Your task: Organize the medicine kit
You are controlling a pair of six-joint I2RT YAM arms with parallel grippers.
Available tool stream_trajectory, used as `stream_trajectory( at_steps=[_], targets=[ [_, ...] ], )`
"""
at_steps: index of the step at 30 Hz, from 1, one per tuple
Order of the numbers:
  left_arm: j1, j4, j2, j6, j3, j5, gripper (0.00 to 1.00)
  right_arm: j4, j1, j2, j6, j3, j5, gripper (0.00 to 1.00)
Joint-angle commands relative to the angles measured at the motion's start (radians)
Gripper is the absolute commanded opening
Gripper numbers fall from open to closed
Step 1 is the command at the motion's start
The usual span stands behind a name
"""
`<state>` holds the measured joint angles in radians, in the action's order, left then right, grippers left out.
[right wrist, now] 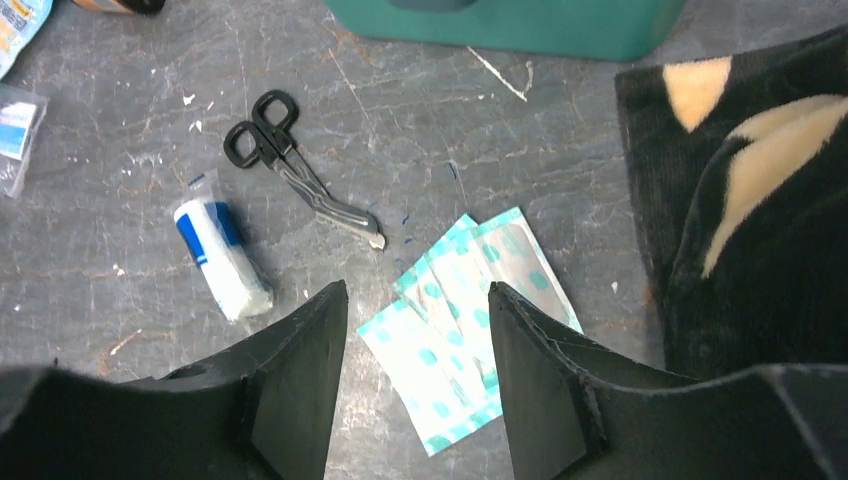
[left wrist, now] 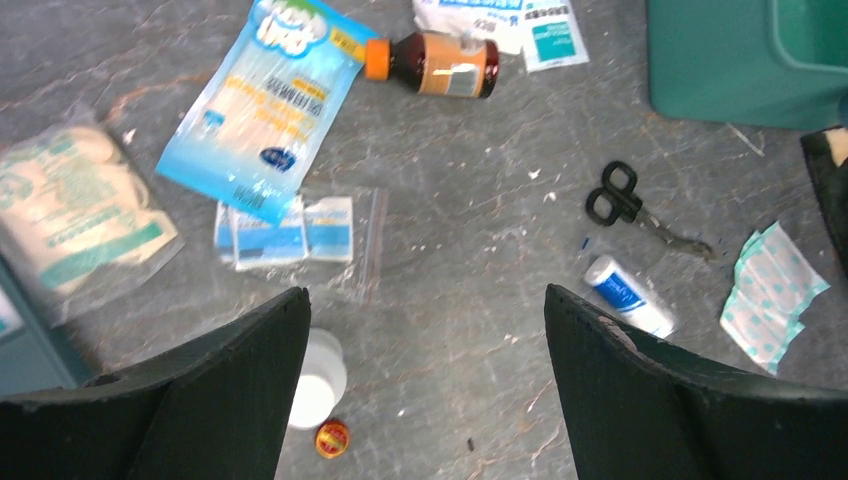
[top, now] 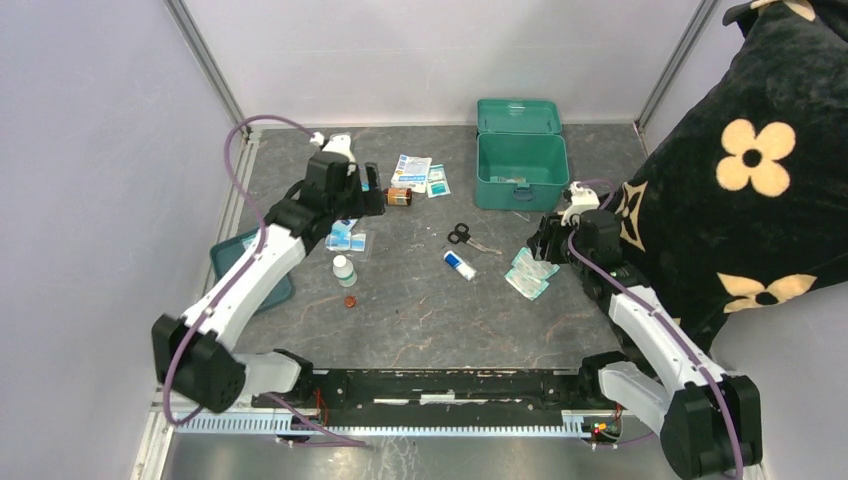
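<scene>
The medicine kit [top: 520, 165] is a teal box standing open at the back of the table, lid up; its wall shows in the left wrist view [left wrist: 740, 60] and the right wrist view [right wrist: 520, 25]. My left gripper [top: 368, 192] [left wrist: 425, 295] hangs open above bare table, with nothing between its fingers. A white bottle [left wrist: 318, 378] and a small red-orange tin [left wrist: 332, 438] lie by its left finger. My right gripper [top: 543, 238] [right wrist: 415, 290] is open well above the teal-dotted plaster packets [right wrist: 460, 320], not gripping them.
Scissors [top: 465, 236] [right wrist: 290, 160] and a white-and-blue tube [top: 459, 264] [right wrist: 222, 258] lie mid-table. A brown bottle [left wrist: 440, 65], a blue packet [left wrist: 265, 105], a zip bag [left wrist: 290, 235] and a gauze bag [left wrist: 75, 215] lie to the left. A teal tray [top: 235, 265] sits far left. A black flowered pillow [top: 760, 170] is on the right.
</scene>
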<state>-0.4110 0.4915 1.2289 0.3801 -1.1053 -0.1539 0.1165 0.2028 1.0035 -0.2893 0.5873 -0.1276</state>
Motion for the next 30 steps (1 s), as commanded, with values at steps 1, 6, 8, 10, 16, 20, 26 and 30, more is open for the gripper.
stream_trajectory(
  at_steps=[1,6,8,10,16,20,26,30],
  targets=[
    [-0.046,-0.073,0.171,-0.033,-0.144,-0.018,0.89,-0.033,-0.003,-0.094,0.047,-0.047,-0.012,0.6],
    [-0.095,-0.074,0.406,-0.079,-0.342,-0.076,0.85,-0.025,-0.002,-0.186,-0.011,-0.125,-0.072,0.58],
    [-0.102,-0.088,0.485,-0.093,-0.412,-0.076,0.82,-0.037,-0.003,-0.221,-0.048,-0.169,-0.121,0.58],
    [-0.108,-0.109,0.562,-0.111,-0.464,-0.074,0.8,-0.038,-0.003,-0.252,-0.066,-0.204,-0.156,0.57],
    [-0.118,-0.106,0.797,-0.163,-0.674,-0.064,0.68,0.059,-0.002,-0.273,0.004,-0.198,-0.149,0.57],
    [-0.123,-0.093,0.936,-0.178,-0.792,-0.082,0.66,0.078,-0.002,-0.28,0.011,-0.2,-0.194,0.56],
    [-0.123,-0.088,1.064,-0.202,-0.909,-0.095,0.65,0.089,-0.003,-0.284,0.015,-0.207,-0.185,0.56],
    [-0.123,-0.08,1.104,-0.207,-0.922,-0.141,0.58,0.088,-0.003,-0.275,0.016,-0.199,-0.18,0.56]
  ],
)
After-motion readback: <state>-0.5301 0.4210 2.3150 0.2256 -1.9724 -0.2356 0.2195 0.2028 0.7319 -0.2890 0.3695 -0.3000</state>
